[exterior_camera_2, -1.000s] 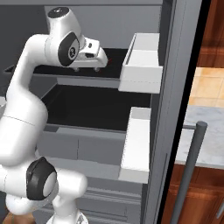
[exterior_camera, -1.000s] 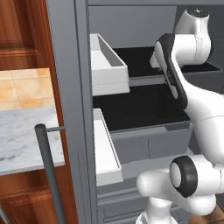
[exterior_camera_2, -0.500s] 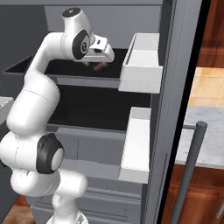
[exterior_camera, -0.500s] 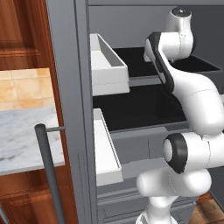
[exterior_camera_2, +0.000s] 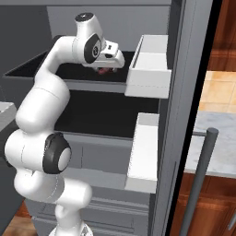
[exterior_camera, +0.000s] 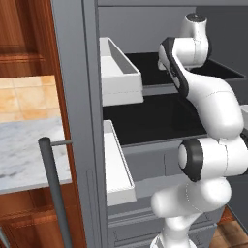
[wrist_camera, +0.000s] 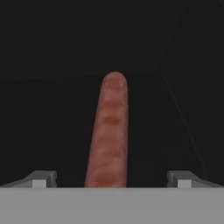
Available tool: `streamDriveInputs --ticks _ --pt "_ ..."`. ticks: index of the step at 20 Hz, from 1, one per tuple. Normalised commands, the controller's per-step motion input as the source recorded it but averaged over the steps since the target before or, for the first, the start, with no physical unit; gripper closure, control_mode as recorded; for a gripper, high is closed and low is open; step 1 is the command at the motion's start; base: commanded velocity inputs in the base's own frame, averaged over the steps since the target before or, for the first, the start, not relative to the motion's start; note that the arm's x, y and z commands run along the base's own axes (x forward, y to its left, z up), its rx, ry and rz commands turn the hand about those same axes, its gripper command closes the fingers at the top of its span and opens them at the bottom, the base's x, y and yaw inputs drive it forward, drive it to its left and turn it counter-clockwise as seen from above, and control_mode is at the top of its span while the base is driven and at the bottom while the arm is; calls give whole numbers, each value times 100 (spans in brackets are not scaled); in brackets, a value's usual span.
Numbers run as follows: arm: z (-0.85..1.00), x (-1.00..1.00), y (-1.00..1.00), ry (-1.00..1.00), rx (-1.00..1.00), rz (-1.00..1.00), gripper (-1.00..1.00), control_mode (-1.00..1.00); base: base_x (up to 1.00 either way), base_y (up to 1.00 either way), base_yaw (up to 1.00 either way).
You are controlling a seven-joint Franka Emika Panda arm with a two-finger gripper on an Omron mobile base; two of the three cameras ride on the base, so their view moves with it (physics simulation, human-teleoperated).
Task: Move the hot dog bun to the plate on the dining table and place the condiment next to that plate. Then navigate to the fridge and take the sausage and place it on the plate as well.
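The two-finger gripper (wrist_camera: 111, 180) hovers with its 2 tips spread wide either side of the reddish-brown sausage (wrist_camera: 109, 131) lying lengthwise on the fridge's dark shelf (exterior_camera_2: 83, 73), probably lined up for a grasp.

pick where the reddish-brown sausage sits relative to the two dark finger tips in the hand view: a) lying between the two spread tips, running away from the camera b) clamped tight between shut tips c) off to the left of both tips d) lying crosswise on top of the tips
a: the reddish-brown sausage lies lengthwise on the dark fridge shelf, centred in the wide gap between the spread fingertips of the gripper, which do not touch it.
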Motion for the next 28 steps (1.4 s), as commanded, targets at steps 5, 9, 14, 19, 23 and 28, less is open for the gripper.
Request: streamDriveInputs --ticks 5,9,14,19,23,28 --pt "-34 24 0 4 0 0 100 -100 0 0 0" --pt "-18 -1 2 1 0 0 100 -100 0 0 0" --pt "0 -53 10 -12 0 0 100 -100 0 0 0" --pt "5 -98 4 -23 0 0 100 -100 0 0 0" --pt "14 -100 7 -17 0 0 100 -100 0 0 0" --pt "19 -100 6 -10 0 0 100 -100 0 0 0"
